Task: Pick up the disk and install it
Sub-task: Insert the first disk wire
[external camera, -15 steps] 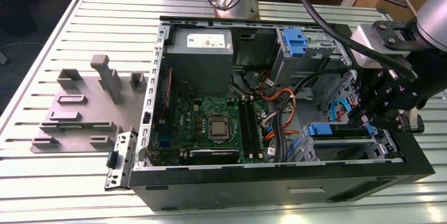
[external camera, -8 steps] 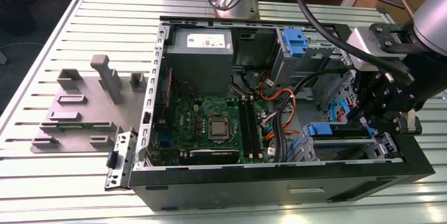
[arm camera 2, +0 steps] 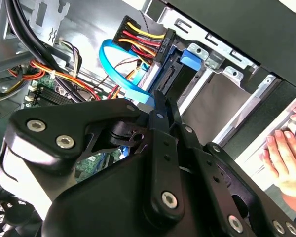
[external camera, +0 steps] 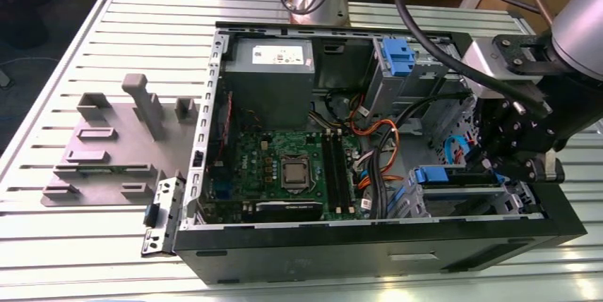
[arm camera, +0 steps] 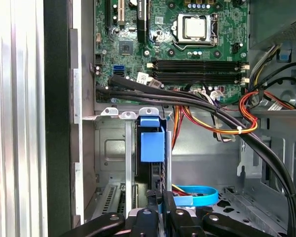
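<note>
The disk (external camera: 436, 174) sits in the drive cage (external camera: 471, 200) at the front corner of the open computer case, on the exterior view's right. Its blue end tab (arm camera: 152, 140) points toward the motherboard, and its dark edge (arm camera: 156, 173) runs back to my fingers. My gripper (external camera: 499, 168) hangs just behind the disk's rear end. In both wrist views the two black fingers (arm camera 2: 164, 116) lie together, tips (arm camera: 160, 196) at the disk's back edge with nothing between them. The blue carrier frame (arm camera 2: 186, 61) shows beside a black power plug (arm camera 2: 155, 47).
A blue ribbon cable (arm camera 2: 123, 74) and red-yellow wires (arm camera: 246, 118) lie close to the fingers. Thick black cables (arm camera: 187, 98) cross above the cage. A fixed blue bracket (external camera: 396, 55) sits in the upper bay. A person's hand (arm camera 2: 286, 158) rests outside the case wall. A grey fixture (external camera: 123, 140) lies on the table.
</note>
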### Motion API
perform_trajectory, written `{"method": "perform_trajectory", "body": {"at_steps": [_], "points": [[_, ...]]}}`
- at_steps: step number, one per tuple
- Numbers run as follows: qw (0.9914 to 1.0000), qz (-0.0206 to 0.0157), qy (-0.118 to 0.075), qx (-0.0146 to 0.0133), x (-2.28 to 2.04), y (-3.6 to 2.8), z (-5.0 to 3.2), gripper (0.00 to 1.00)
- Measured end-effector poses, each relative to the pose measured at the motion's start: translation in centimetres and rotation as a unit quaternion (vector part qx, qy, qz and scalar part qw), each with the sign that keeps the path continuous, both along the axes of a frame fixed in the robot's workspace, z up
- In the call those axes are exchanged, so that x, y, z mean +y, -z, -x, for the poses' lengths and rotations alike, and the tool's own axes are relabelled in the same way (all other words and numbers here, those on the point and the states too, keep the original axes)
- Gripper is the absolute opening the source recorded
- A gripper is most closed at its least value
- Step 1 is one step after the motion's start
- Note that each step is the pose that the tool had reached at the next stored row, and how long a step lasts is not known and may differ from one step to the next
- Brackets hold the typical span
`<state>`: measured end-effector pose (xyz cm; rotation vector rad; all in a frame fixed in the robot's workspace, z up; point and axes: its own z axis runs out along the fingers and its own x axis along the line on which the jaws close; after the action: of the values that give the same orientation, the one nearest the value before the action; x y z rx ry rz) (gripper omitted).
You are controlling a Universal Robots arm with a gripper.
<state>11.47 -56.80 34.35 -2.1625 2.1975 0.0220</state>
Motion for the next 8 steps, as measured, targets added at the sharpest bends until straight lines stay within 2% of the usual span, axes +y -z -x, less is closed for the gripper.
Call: {"method": "perform_trajectory", "body": {"at_steps": [8], "points": [[0.99999, 0.0, -0.002, -0.0042, 0.0, 0.49, 0.31, 0.16]]}}
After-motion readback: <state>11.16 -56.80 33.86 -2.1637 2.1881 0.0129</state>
